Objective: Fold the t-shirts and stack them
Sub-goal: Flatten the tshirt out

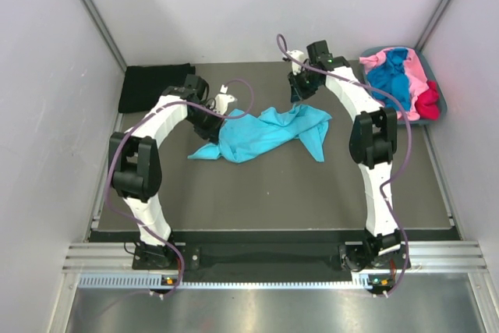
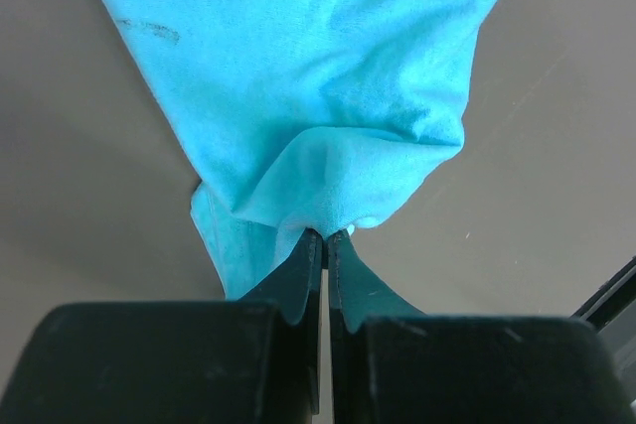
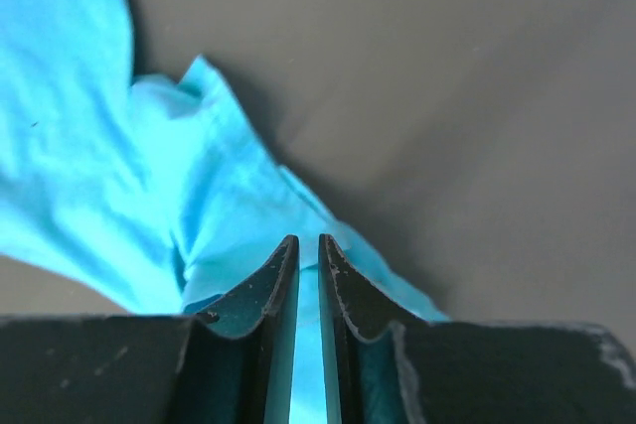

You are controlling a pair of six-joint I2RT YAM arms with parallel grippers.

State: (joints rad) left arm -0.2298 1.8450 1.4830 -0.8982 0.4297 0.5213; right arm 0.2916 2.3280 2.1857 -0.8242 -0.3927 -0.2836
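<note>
A light turquoise t-shirt (image 1: 265, 134) lies crumpled across the middle of the dark table. My left gripper (image 1: 218, 120) is at its left part. In the left wrist view the gripper (image 2: 326, 235) is shut on a bunched fold of the turquoise cloth (image 2: 298, 67). My right gripper (image 1: 299, 100) is at the shirt's far edge. In the right wrist view the gripper (image 3: 308, 239) is closed to a thin gap, with turquoise cloth (image 3: 89, 146) filling that gap. A black t-shirt (image 1: 154, 87) lies flat at the back left.
A grey-blue tub (image 1: 440, 93) stands at the back right. It holds a pink shirt (image 1: 378, 60), a royal blue shirt (image 1: 392, 77) and a red shirt (image 1: 426, 104). Grey walls close in the left, right and back of the table (image 1: 257, 193).
</note>
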